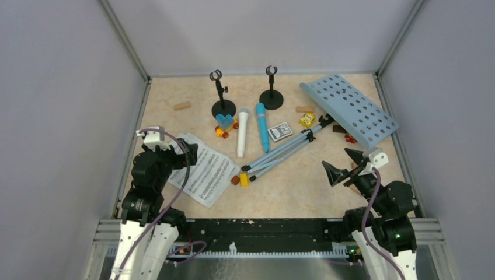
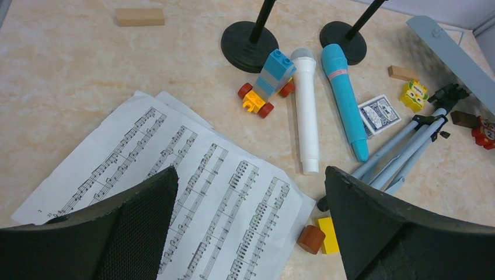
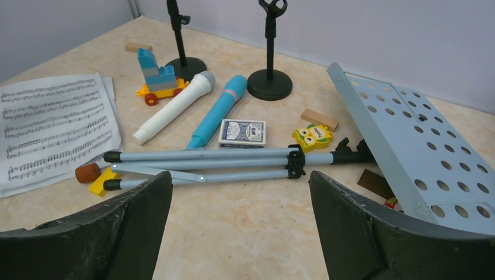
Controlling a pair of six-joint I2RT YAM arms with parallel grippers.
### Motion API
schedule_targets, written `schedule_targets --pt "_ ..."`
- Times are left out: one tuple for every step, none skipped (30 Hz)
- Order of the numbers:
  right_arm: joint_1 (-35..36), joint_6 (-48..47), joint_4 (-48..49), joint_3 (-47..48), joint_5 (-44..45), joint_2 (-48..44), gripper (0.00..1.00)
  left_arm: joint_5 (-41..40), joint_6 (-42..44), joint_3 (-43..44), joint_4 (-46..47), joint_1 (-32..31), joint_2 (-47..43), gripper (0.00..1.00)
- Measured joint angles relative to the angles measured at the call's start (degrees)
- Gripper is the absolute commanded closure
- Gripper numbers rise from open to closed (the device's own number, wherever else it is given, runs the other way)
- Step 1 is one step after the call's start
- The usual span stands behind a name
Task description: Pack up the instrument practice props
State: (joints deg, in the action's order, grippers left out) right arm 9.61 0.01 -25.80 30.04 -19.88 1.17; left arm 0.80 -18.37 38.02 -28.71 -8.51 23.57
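Note:
The light-blue perforated music rack (image 1: 350, 109) lies tipped at the back right, its folded tripod legs (image 1: 283, 150) stretching toward the centre. White sheet-music pages (image 1: 201, 169) lie at the front left. A white microphone (image 1: 242, 133) and a blue microphone (image 1: 262, 127) lie side by side mid-table. Two black round-based holders (image 1: 223, 105) (image 1: 271, 96) stand upright behind them. My left gripper (image 2: 251, 175) hangs open over the sheet music (image 2: 192, 192), holding nothing. My right gripper (image 3: 240, 178) is open above bare table, just short of the tripod legs (image 3: 204, 156).
A blue-and-orange toy car (image 1: 225, 124), a card deck (image 1: 280, 131), a yellow figure block (image 1: 307, 119) and wooden blocks (image 1: 182, 106) (image 1: 304, 109) are scattered about. Yellow and brown blocks (image 1: 240, 179) lie at the tripod feet. Grey walls enclose three sides.

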Motion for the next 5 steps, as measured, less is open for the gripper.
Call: schedule_targets --pt "0.0 0.0 0.0 -0.1 0.0 0.0 0.14 0.1 0.0 0.0 0.0 0.0 0.1 0.01" --pt "0.0 0.0 -0.1 -0.1 0.0 0.0 0.14 0.1 0.0 0.0 0.0 0.0 0.1 0.01" --pt "0.0 0.0 0.0 -0.1 0.0 0.0 0.14 0.2 0.0 0.0 0.0 0.0 0.2 0.01" --pt "0.0 0.0 0.1 -0.1 0.0 0.0 0.14 0.3 0.0 0.0 0.0 0.0 0.4 0.01" --pt "0.0 0.0 0.1 -0.1 0.0 0.0 0.14 0.4 0.0 0.0 0.0 0.0 0.5 0.01"
